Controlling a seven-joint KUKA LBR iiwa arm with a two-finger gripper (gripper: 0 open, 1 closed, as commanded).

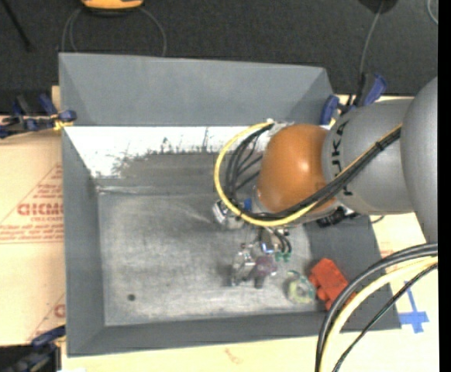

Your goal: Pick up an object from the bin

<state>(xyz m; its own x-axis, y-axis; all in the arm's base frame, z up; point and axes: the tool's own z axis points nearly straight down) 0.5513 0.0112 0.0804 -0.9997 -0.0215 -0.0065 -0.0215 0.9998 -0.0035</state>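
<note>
While my gripper (pixel 253 268) sits low toward five o'clock in the bin (pixel 152 258), I cannot tell whether it is open or holding anything. A pale-green round piece (pixel 297 289) lies at four o'clock and a red block (pixel 328 277) at three. I judge this the approach, with centring and closing next.

hand (pixel 250 270) low in grey bin (pixel 144 239); red block (pixel 328 279) near

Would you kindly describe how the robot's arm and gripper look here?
The arm is a thick grey tube with dark KUKA lettering. An orange dome-shaped cover sits at its wrist, looped by yellow and black cables. The gripper below is small and silvery.
</note>
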